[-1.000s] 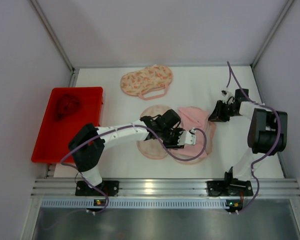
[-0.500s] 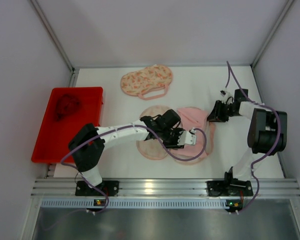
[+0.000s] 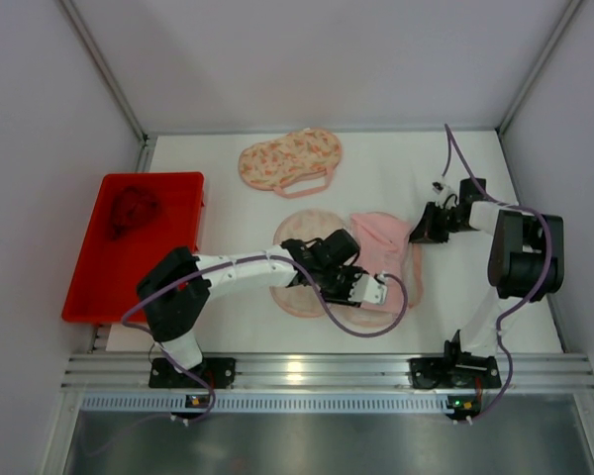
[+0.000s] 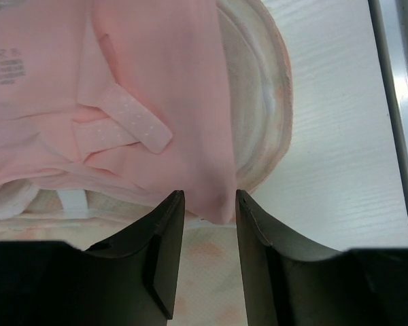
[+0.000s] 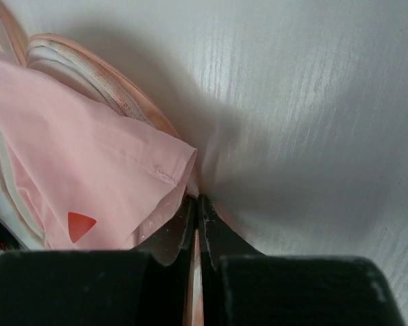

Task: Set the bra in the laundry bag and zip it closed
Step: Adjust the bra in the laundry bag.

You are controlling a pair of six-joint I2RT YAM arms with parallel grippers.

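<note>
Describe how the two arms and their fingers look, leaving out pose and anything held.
Both arms pair white link tubes with bulky black joint housings. The left arm and right arm each carry a looping purple cable and sit on black bases bolted to an aluminium rail. Fingers are matte black, curved and tapering.

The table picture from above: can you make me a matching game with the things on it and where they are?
Things:
1. red plastic tray
2. flowery peach laundry bag
3. pink bra
4. right gripper

Places:
A. far middle of the table
B. left side of the table
C. at the bra's right edge
D. middle, between the two arms

Pairs: 1-B, 2-A, 3-D, 4-C
</note>
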